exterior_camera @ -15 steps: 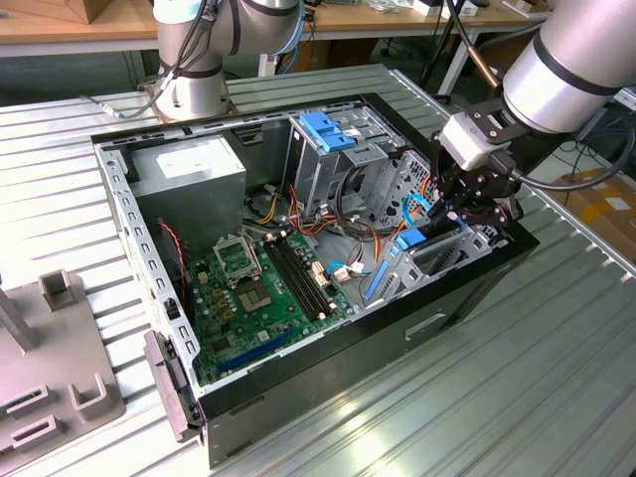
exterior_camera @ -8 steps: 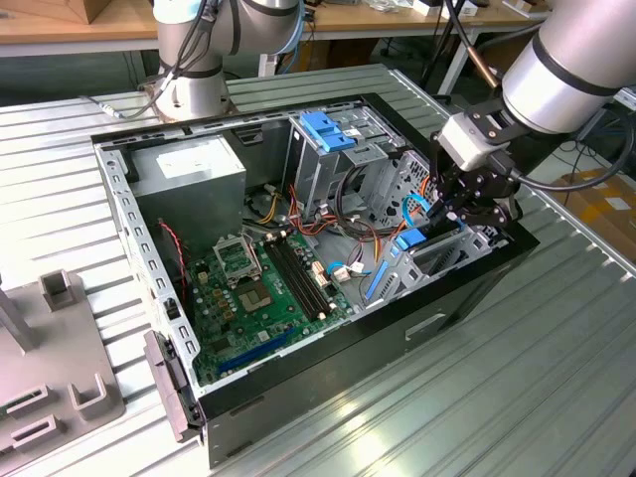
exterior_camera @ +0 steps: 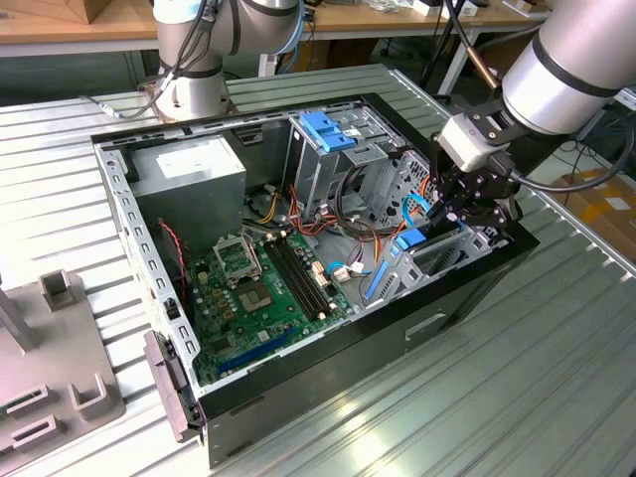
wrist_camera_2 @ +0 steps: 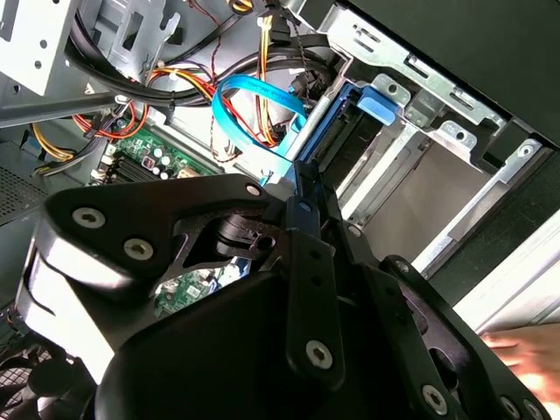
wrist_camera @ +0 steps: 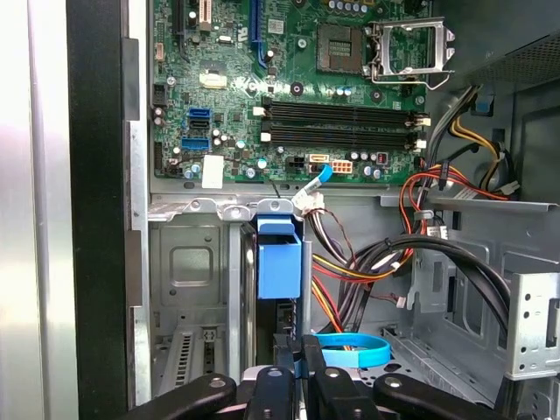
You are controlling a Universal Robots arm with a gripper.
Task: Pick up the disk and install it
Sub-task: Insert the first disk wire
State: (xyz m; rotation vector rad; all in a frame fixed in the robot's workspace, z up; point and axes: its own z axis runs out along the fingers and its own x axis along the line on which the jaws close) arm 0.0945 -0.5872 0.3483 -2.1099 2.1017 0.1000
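The disk (wrist_camera: 280, 262) stands on edge in the metal bay at the corner of the open computer case (exterior_camera: 467, 298), its bright blue bracket facing the first wrist camera. In the second wrist view its blue bracket (wrist_camera_2: 325, 122) runs down into the bay. My gripper (wrist_camera: 302, 372) is just above the disk, its black fingers (wrist_camera: 325, 385) closed close together on the disk's upper edge. In the exterior view the gripper (exterior_camera: 459, 214) hangs over the case's corner on the exterior view's right, with the disk's blue bracket (exterior_camera: 410, 238) below it.
A green motherboard (exterior_camera: 263, 283) covers part of the case floor. A blue-topped drive cage (exterior_camera: 328, 129) and a grey power supply (exterior_camera: 189, 169) stand at the back. Red, orange and black cables (wrist_camera: 376, 262) and a blue cable loop (wrist_camera: 354, 350) lie beside the bay. A grey fixture (exterior_camera: 50, 378) sits on the table.
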